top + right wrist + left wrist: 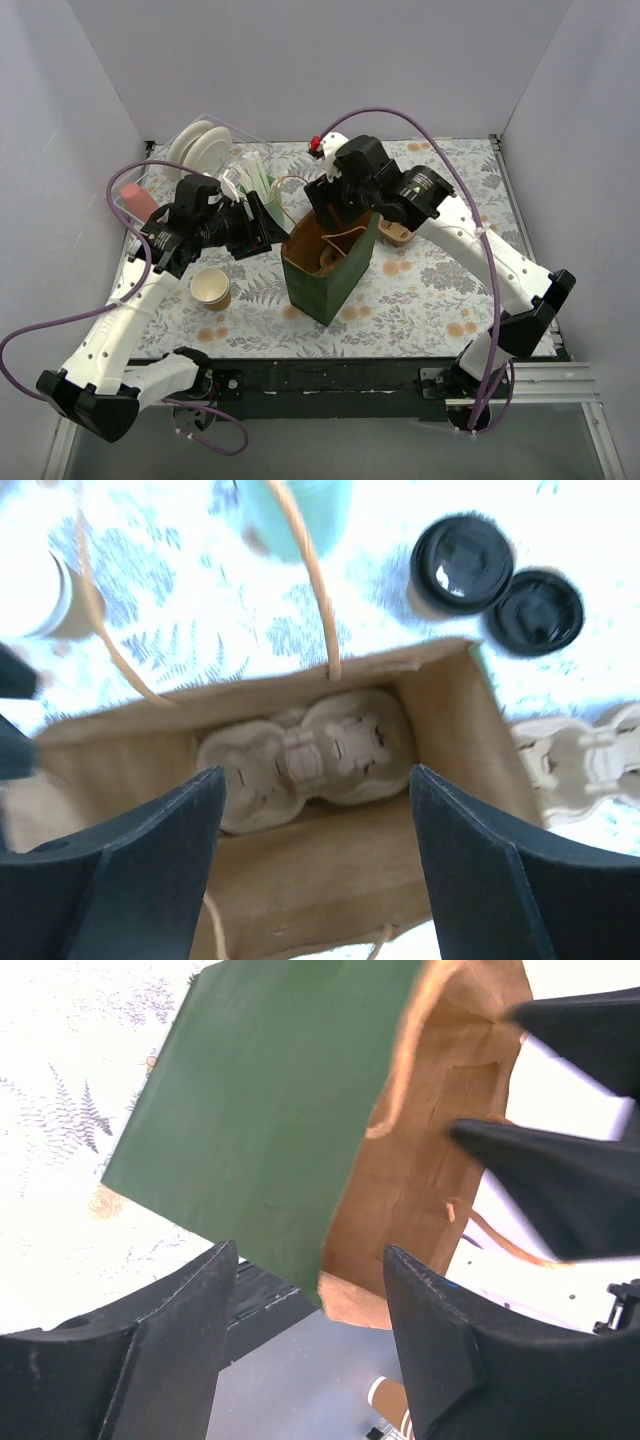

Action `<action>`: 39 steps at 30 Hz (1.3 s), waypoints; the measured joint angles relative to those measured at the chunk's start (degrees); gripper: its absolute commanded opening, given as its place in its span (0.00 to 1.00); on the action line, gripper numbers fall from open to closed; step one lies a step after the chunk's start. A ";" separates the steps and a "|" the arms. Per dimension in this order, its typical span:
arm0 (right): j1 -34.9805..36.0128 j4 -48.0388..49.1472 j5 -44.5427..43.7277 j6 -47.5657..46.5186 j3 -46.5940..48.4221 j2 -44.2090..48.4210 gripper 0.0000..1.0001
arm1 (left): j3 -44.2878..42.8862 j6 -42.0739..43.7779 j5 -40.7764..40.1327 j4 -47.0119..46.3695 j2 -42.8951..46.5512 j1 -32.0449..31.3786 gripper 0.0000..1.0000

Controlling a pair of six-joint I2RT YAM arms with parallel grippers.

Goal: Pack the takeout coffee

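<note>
Desk (450, 290): white fern-print cloth, rust blotches, beneath my fingers (120, 880). Walls (300, 60): plain pale grey, beyond and flanking them. Light: even.

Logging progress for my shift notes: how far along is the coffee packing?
Done: cup carrier sits inside the open paper bag. In hand: nothing; right end effector hovers open over the bag, left end effector open at its rim. Left: lidded takeout coffee stands outside.

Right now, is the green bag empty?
Not empty: the right wrist view shows a pulp carrier lying at the bottom of the open bag.
</note>
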State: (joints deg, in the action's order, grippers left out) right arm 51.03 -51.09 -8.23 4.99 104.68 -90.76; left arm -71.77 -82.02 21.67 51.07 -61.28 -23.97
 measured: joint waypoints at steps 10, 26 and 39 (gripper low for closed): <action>-1.66 -1.99 -1.92 -2.14 4.81 0.15 0.81 | -2.80 -0.50 -3.30 5.40 0.02 0.00 0.63; -13.40 0.46 8.02 -13.97 -1.38 -0.42 0.71 | -2.82 -4.98 -2.62 7.15 2.47 0.00 0.64; -13.25 6.62 11.02 -16.22 -1.05 -6.27 0.39 | -3.02 -5.20 -2.80 9.01 3.06 0.00 0.64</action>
State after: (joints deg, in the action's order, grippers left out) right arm 37.78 -44.47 2.79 -11.22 103.63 -97.03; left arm -74.78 -87.22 18.87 60.07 -58.22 -23.97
